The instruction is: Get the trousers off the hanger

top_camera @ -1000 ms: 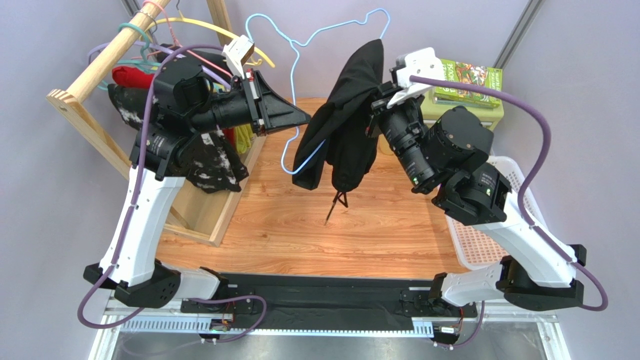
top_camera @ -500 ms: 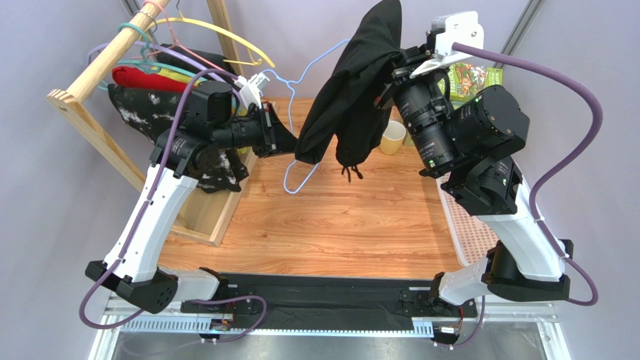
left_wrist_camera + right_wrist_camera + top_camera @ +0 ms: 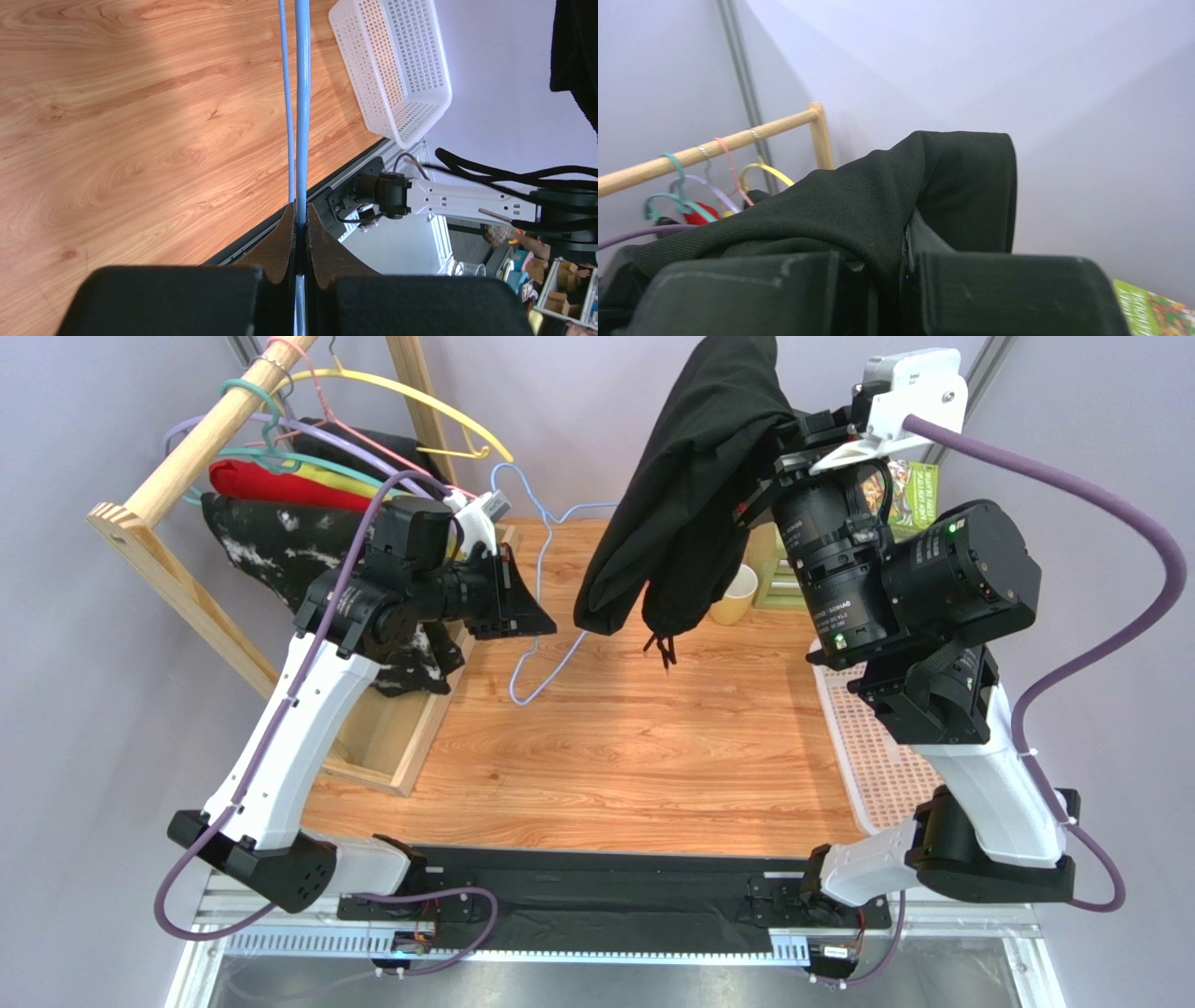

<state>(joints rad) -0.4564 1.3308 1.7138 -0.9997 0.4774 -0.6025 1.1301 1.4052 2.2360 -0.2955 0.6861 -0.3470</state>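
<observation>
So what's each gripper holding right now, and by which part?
Left gripper pinches the light-blue hanger on its wire; right gripper clamps a fold of the trousers.

My left claw is showing black all over, and the hanger is shining a thin light blue. My right claw is black too, and the trousers are showing plain black, with no pattern. The desk is glowing orange-brown with wood grain. The basket is looking white, with a grid of small holes. The rack is showing pale wood. One garment is showing red, and a second garment is showing black with white splotches.
</observation>
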